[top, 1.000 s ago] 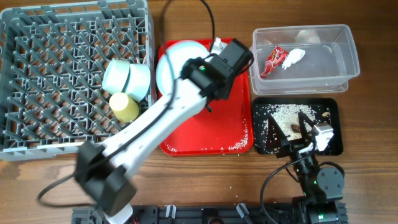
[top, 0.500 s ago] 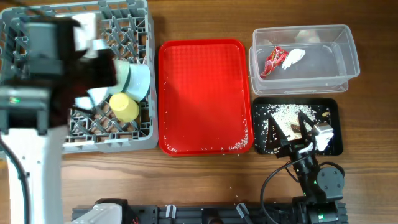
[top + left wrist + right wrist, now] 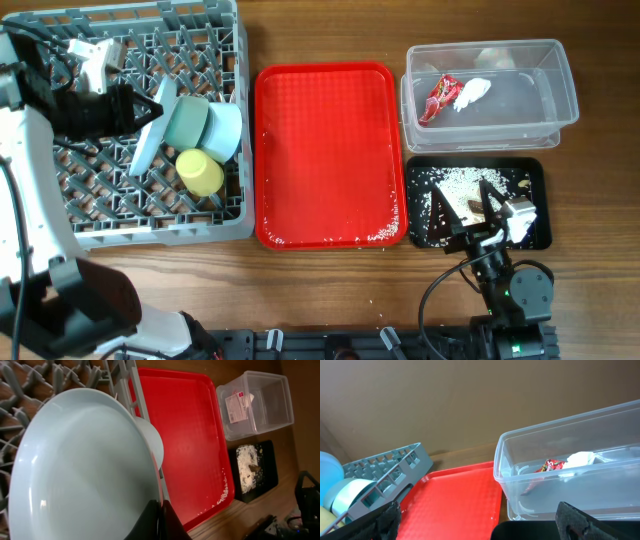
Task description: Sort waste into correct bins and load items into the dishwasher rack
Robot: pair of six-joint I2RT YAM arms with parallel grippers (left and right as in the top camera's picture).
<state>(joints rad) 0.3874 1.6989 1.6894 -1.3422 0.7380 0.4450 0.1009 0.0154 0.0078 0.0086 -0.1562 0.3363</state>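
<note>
Smooth round light blue plate (image 3: 75, 475) is held on edge among grey pegged dishwasher rack (image 3: 60, 210), its rim clamped by left gripper (image 3: 159, 519); right gripper (image 3: 481, 522) is spread wide over shallow black tray (image 3: 538, 175).

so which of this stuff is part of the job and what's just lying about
Job: plate, green bowl, blue bowl, cup, rack, wrapper, napkin, tub, rice, black tray, red tray.
Lying about: cable.
</note>
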